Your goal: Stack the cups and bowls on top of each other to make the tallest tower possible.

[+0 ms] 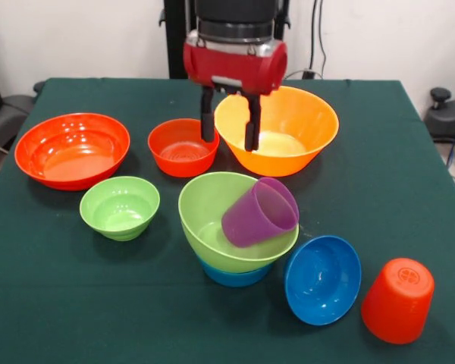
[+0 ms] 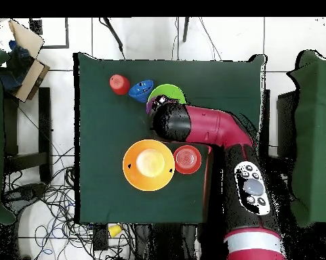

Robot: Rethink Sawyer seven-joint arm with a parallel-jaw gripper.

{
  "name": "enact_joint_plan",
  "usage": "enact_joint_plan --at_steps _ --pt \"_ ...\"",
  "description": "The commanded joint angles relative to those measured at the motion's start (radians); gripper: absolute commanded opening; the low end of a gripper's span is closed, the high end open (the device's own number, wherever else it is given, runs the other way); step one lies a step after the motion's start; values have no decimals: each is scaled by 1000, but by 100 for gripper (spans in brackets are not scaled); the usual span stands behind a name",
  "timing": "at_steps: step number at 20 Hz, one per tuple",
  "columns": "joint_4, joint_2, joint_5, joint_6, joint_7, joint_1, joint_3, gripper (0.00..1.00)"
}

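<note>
**Tower barely begun**

Front view: a green bowl (image 1: 212, 216) sits on a light blue bowl (image 1: 235, 275); the purple cup (image 1: 259, 211) lies tipped inside. The gripper (image 1: 229, 142) hangs open, empty.

Overhead view: the arm (image 2: 213, 128) hides most; remaining bowls scattered on the tabletop (image 2: 101, 135).

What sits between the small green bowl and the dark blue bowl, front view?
The tower: large green bowl nested on a light blue bowl, purple cup tipped inside. Front view shows it.

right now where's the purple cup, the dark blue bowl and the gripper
purple cup (image 1: 252, 220), front view, on its tilted side wall
dark blue bowl (image 1: 318, 277), front view, on its inner hollow
gripper (image 1: 229, 125), front view, midway between the two black fingertips
</note>
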Motion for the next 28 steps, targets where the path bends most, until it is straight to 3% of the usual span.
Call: enact_joint_plan --at_steps 1,12,20,28 --pt "2 105 -135 -45 -125 2 89 100" --pt "-84 37 -141 196 -226 -47 155 100" --pt "-123 51 -171 245 -271 -75 192 100" --pt "-178 115 -222 261 -348 -139 255 100"
